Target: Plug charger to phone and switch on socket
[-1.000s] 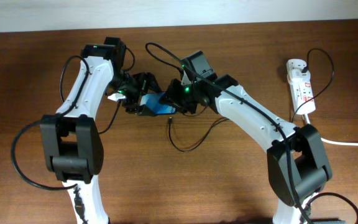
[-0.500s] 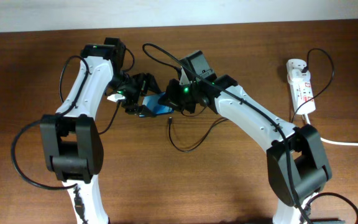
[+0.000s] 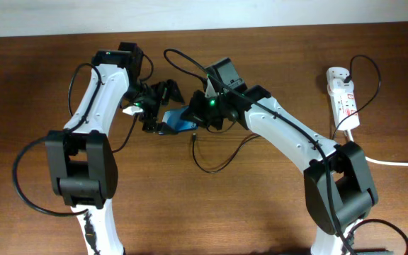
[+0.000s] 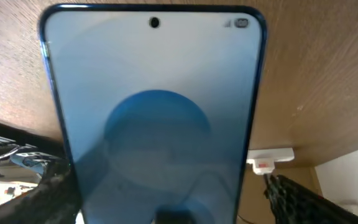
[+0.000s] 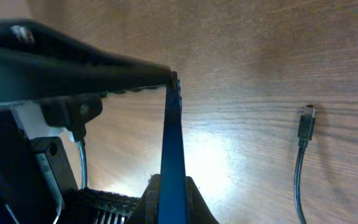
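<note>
Phone (image 4: 154, 93), lower edge (cropped)

i count two arms, the left arm (image 3: 99, 88) and the right arm (image 3: 283, 131), one phone (image 3: 181, 121), one black charger cable (image 3: 202, 164), one white power strip (image 3: 343, 95), one thick white cord (image 3: 402, 163), one wooden surface (image 3: 27, 78).

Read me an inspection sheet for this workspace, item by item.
Surface: wooden table, bare.
Job's things: phone in right gripper; charger plug loose on table, not in phone; socket beside right arm, switch unreadable.
Clutter: nothing seen.
Grippers: left gripper open around phone; right gripper shut on phone.
Cables: charger loops under right arm; white cord leaves socket.
Surroundings: pale wall behind.
</note>
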### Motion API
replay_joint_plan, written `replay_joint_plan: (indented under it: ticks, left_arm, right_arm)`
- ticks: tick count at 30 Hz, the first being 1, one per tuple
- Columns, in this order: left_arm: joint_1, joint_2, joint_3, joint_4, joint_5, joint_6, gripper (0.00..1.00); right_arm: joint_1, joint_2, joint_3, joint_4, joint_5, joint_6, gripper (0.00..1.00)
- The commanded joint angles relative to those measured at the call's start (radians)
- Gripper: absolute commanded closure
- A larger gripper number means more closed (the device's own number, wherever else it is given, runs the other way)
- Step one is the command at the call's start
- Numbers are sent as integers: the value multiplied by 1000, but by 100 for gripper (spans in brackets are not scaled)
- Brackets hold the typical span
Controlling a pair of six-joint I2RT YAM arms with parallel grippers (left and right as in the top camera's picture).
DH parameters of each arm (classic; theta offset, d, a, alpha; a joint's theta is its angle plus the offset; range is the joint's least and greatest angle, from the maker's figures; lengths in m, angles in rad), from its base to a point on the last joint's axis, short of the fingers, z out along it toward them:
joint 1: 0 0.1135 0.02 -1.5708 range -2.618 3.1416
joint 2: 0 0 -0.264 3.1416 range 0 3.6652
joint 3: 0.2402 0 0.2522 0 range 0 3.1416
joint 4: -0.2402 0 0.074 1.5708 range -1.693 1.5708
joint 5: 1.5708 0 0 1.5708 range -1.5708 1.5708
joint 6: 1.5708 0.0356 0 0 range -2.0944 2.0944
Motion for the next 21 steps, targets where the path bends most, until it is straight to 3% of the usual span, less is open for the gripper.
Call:
replay_joint_plan:
  ticks: [1, 4, 15, 17, 21]
  left_arm:
    - [3, 0, 23, -3, 40, -9, 1]
    - [3, 0, 23, -2, 40, 8, 1]
    - [3, 0, 23, 152, 184, 414, 1]
    - [4, 0, 23, 213, 255, 532, 1]
    - [4, 0, 23, 325, 360, 627, 1]
  right_arm:
    - [2, 9, -6, 4, -18, 6, 96]
    - [-21, 9, -6, 4, -18, -1, 96]
    - [-216, -20, -6, -33, -87, -158, 96]
    - [-267, -116, -6, -74, -77, -296, 96]
    - [-343, -317, -6, -186, 53, -390, 96]
